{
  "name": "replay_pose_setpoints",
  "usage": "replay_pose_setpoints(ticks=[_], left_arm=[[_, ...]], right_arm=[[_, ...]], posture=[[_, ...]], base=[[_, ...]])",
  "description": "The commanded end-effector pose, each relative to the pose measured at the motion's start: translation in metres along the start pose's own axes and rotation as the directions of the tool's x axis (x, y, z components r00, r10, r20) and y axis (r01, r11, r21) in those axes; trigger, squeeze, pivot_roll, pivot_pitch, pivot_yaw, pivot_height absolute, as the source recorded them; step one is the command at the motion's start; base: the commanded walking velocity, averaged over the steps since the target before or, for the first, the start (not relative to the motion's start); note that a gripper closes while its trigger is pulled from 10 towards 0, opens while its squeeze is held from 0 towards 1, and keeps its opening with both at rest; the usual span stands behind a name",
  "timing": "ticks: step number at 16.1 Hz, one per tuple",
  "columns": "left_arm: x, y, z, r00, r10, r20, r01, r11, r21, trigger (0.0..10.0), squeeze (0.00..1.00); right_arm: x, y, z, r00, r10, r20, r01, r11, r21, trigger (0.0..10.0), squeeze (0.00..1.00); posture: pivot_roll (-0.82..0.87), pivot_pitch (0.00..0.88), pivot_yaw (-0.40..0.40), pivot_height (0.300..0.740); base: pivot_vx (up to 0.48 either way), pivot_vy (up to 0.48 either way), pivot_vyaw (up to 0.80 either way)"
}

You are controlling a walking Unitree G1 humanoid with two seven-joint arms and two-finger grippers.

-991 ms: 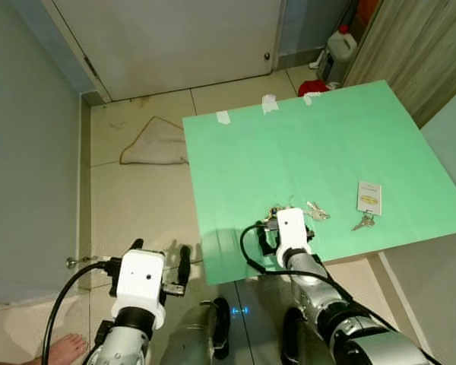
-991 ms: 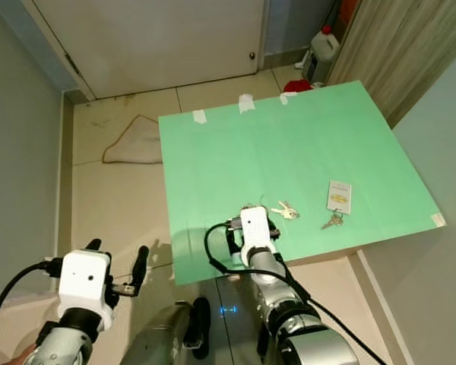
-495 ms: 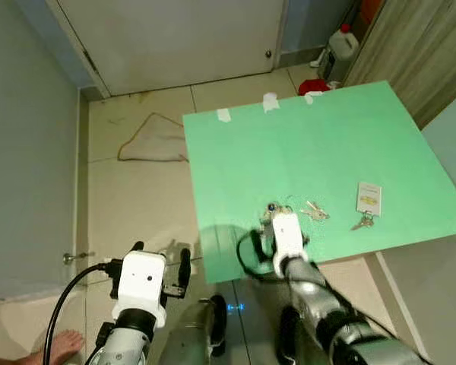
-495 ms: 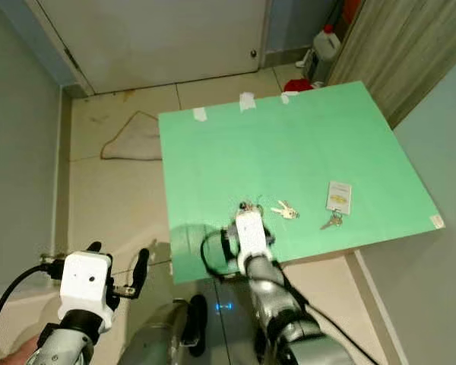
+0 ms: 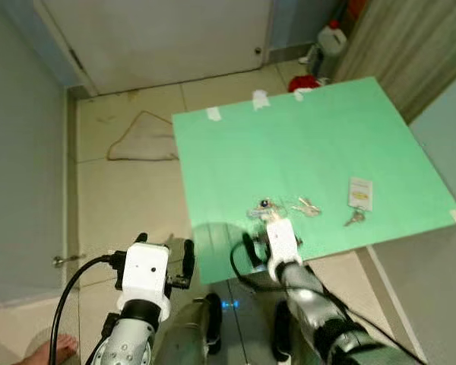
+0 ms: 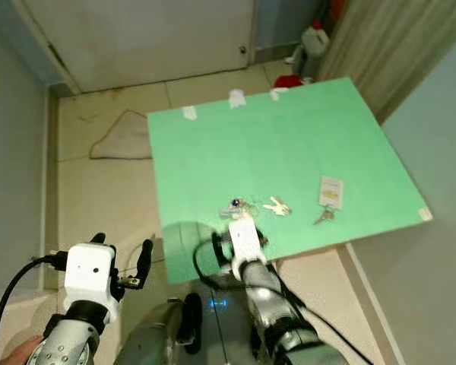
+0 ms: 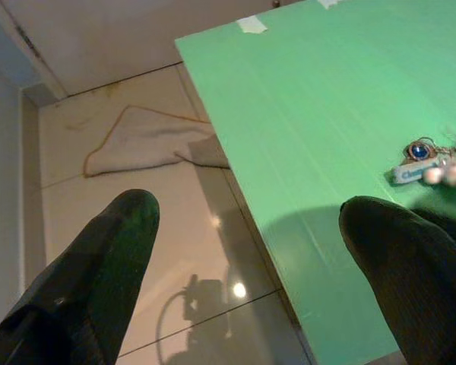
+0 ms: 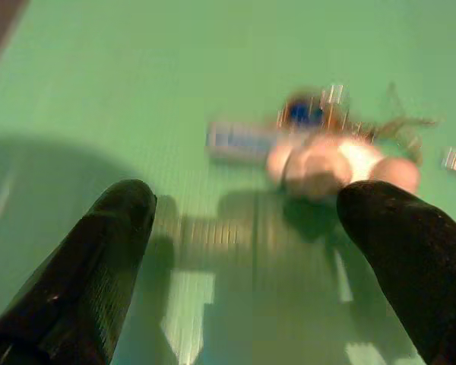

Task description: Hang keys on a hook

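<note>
A bunch of keys with a blue fob (image 5: 262, 207) lies near the front edge of the green table top (image 5: 304, 137). It lies blurred just beyond my right gripper's fingers in the right wrist view (image 8: 311, 144). My right gripper (image 5: 270, 222) hovers low over the table right in front of this bunch, open, with nothing between its fingers (image 8: 106, 251). More loose keys (image 5: 305, 207) lie to its right, then a key on a white tag (image 5: 359, 193). My left gripper (image 5: 165, 245) is open over the floor, left of the table.
A rag (image 5: 140, 144) lies on the tiled floor left of the table. A closed door (image 5: 159, 38) stands at the back, with a white jug (image 5: 333, 38) and a red thing (image 5: 302, 82) at the back right. A person's foot (image 5: 57, 351) is near my left arm.
The camera has shifted a little, so the whole scene sits further left. My right gripper has stayed just in front of the key bunch, still open. The left arm has kept its place.
</note>
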State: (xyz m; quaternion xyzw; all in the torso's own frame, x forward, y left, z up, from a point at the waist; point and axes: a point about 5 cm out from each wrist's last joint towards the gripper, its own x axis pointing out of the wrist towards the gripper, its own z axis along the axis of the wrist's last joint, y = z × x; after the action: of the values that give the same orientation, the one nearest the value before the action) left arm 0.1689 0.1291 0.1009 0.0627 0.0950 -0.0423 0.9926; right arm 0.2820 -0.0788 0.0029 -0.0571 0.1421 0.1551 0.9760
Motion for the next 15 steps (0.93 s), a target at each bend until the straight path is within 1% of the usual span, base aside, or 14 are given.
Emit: replay_pose_setpoints(ticks=[1,3,5,6,7,8,10,12,13,15], left_arm=[[-0.001,0.001,-0.006,0.999,0.011,-0.031,-0.011,1.000,-0.001,10.0,0.00],[-0.001,0.000,-0.007,0.999,0.011,-0.031,-0.011,1.000,0.000,10.0,0.00],[-0.003,0.001,-0.008,0.999,0.013,-0.037,-0.013,1.000,0.000,10.0,0.00],[-0.003,0.001,-0.008,0.999,0.013,-0.039,-0.013,1.000,0.000,10.0,0.00],[-0.005,0.001,-0.009,0.999,0.010,-0.046,-0.010,1.000,0.004,10.0,0.00],[-0.005,0.001,-0.009,0.999,0.010,-0.046,-0.010,1.000,0.004,10.0,0.00],[-0.009,0.003,-0.009,0.998,0.004,-0.060,-0.003,1.000,0.019,10.0,0.00],[-0.011,0.004,-0.010,0.998,0.006,-0.066,-0.005,1.000,0.021,10.0,0.00],[-0.012,0.004,-0.010,0.998,0.006,-0.069,-0.005,1.000,0.023,10.0,0.00],[-0.012,0.004,-0.010,0.998,0.005,-0.070,-0.003,1.000,0.023,10.0,0.00]], right_arm=[[0.000,0.002,0.001,1.000,0.005,0.005,-0.005,1.000,0.015,10.0,0.00],[0.003,0.002,0.004,1.000,0.023,0.000,-0.023,0.998,0.054,10.0,0.00],[0.004,-0.002,0.004,1.000,-0.017,-0.016,0.017,1.000,0.024,10.0,0.00],[0.004,-0.003,0.003,0.999,-0.025,-0.025,0.025,0.999,0.024,10.0,0.00],[0.004,-0.002,0.001,0.998,-0.041,-0.051,0.041,0.999,0.004,10.0,0.00],[0.004,-0.002,0.001,0.998,-0.041,-0.051,0.041,0.999,0.004,10.0,0.00],[0.005,0.003,-0.002,0.994,-0.072,-0.086,0.069,0.997,-0.045,10.0,0.00],[0.006,0.000,-0.002,0.988,-0.124,-0.096,0.118,0.990,-0.073,10.0,0.00],[0.006,-0.003,-0.003,0.981,-0.159,-0.112,0.154,0.986,-0.057,10.0,0.00],[0.006,-0.006,-0.003,0.972,-0.195,-0.130,0.190,0.980,-0.053,10.0,0.00]], posture=[[0.30,0.299,0.025,0.740],[0.30,0.300,0.025,0.740],[0.31,0.307,0.033,0.740],[0.31,0.308,0.035,0.740],[0.33,0.310,0.047,0.740],[0.33,0.310,0.047,0.740],[0.35,0.319,0.066,0.740],[0.36,0.323,0.073,0.740],[0.36,0.325,0.074,0.740],[0.36,0.326,0.074,0.740]], base=[[0.000,0.000,0.00],[0.000,0.000,0.00],[0.000,0.000,0.00],[0.000,0.000,0.00],[0.000,0.000,0.00],[0.000,0.000,0.00],[0.000,0.000,0.00],[0.000,0.000,0.00],[0.000,0.000,0.00],[0.000,0.000,0.00]])
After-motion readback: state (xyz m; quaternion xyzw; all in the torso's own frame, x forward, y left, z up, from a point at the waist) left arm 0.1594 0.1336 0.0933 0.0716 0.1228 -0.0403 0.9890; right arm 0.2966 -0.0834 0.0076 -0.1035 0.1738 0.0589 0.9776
